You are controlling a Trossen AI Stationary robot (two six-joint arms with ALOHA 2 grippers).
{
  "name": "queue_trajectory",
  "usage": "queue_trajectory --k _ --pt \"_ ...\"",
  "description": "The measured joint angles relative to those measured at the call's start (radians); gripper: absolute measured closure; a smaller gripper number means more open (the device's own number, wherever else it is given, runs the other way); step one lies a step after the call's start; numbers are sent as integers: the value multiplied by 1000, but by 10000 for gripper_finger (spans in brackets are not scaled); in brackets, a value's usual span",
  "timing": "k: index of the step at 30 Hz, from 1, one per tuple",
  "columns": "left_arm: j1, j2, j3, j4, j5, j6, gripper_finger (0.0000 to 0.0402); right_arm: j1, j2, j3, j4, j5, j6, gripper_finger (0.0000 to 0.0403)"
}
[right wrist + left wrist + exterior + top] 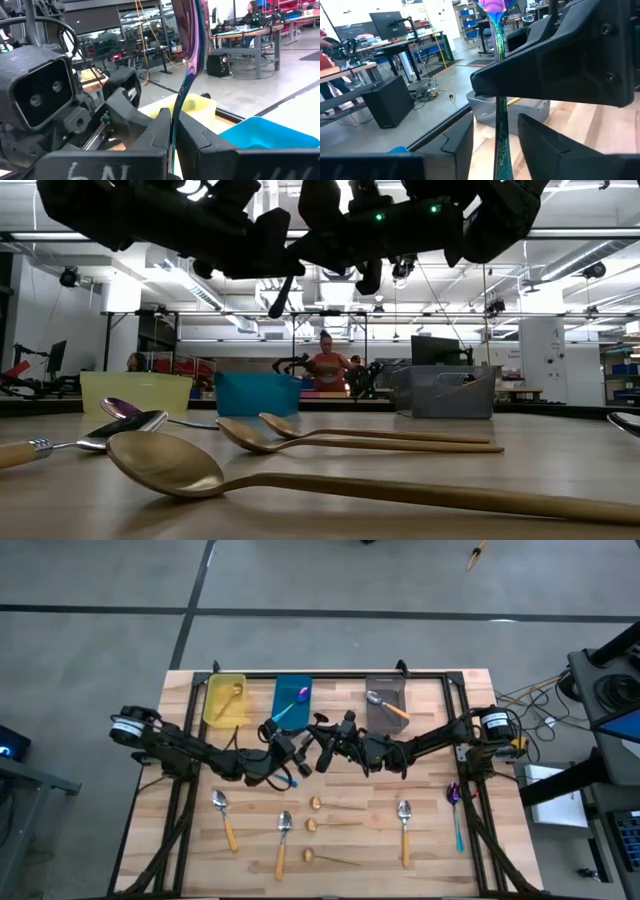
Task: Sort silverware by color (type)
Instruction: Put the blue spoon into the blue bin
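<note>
a handover above the counter [430, 850]: the purple spoon [192, 45] stands clamped in the right gripper [172, 131] jaws; left gripper [495, 137] jaws straddle its handle, apart. next, left closes, right releases, toward the blue bin [292, 700].

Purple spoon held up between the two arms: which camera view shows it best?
The left wrist view: the purple spoon shows its bowl and its teal handle face-on. The right wrist view shows it only edge-on, clamped in the right gripper. The high and low views barely show it among the dark arms.
</note>
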Motion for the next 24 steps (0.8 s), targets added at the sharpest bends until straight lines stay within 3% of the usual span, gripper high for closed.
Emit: queue_trajectory --k 10,24 --pt "7 0 4 -4 7 -16 388 0 0 0 -2 -3 -8 394" --pt "5 0 11 -8 29 -61 400 0 -1 1 -23 0 -9 382"
